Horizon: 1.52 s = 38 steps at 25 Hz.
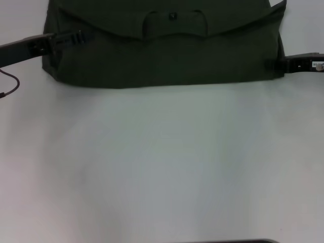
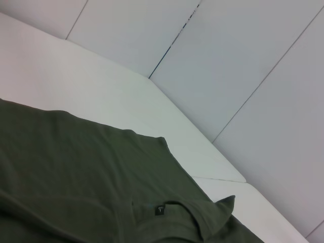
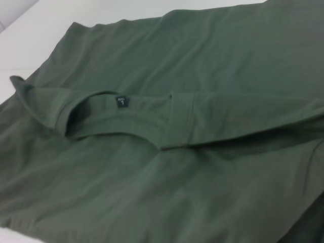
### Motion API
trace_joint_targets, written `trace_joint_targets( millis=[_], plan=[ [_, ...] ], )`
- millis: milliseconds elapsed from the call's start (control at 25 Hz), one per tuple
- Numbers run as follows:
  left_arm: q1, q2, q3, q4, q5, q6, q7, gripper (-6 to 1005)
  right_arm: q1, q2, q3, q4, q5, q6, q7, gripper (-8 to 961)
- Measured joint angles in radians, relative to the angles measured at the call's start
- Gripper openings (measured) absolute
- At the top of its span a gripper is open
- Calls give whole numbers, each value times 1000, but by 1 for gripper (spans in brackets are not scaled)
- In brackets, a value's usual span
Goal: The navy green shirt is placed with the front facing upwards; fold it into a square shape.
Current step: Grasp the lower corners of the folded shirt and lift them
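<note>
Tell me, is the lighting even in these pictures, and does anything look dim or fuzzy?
Head view: the shirt reads nearly black, the table bright with a soft sheen. Left wrist view: even light, no glare. Right wrist view: folds show, the neck tag unreadable.

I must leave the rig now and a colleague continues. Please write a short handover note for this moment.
Left gripper: at the left edge of the dark olive-green cotton shirt, over the fabric.
Right gripper: at the shirt's right edge.
Shirt: at the far side of the white table, already folded over once; the collar with the small black neck tag lies on top, its lettering too small to read.
Left to do: further folds to reach a square.
</note>
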State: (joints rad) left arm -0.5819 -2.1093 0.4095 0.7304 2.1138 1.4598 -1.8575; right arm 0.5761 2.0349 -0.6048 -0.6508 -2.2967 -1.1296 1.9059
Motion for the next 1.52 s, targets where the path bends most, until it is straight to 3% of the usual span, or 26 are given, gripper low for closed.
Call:
trace_joint_targets(
  millis=[360,560,1040,1520],
  plan=[
    [-3,4,0,1,0,-2,0,904,12,-8,12,49,64,20,3,108],
    [-1,5,2,1,2,-17,0,905,9,-7,12,52,75,13,5,9],
    [26,11,12,1,113,-38,39,904,-10,-14,11,53,113,10,-3,9],
    [31,1,44,-42,127,-214,82,905,-8,-15,11,51,114,10,7,10]
  ],
)
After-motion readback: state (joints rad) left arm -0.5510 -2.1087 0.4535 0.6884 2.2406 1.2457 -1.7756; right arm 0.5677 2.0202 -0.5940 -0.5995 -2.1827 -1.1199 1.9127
